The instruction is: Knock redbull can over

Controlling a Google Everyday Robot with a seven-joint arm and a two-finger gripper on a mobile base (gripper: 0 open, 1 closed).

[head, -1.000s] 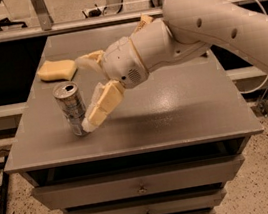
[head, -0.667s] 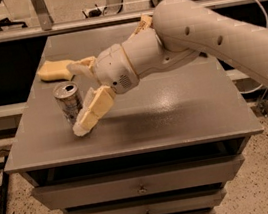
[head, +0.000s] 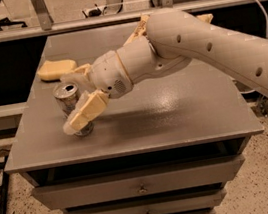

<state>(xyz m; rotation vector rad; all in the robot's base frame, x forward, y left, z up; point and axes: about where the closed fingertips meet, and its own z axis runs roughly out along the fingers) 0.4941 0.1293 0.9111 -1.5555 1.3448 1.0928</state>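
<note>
A: The gripper has swung left. Its near finger now crosses in front of the redbull can, fingers spread, clasping nothing.
B: And the can?
A: Upright at the table's near-left, nearer than the yellow sponge — contact looks made, the toppling remains.

The pale arm reaches in from the right and bends down at the wrist. Its gripper sits low at the left, fingers spread apart, pointing down-left.
</note>
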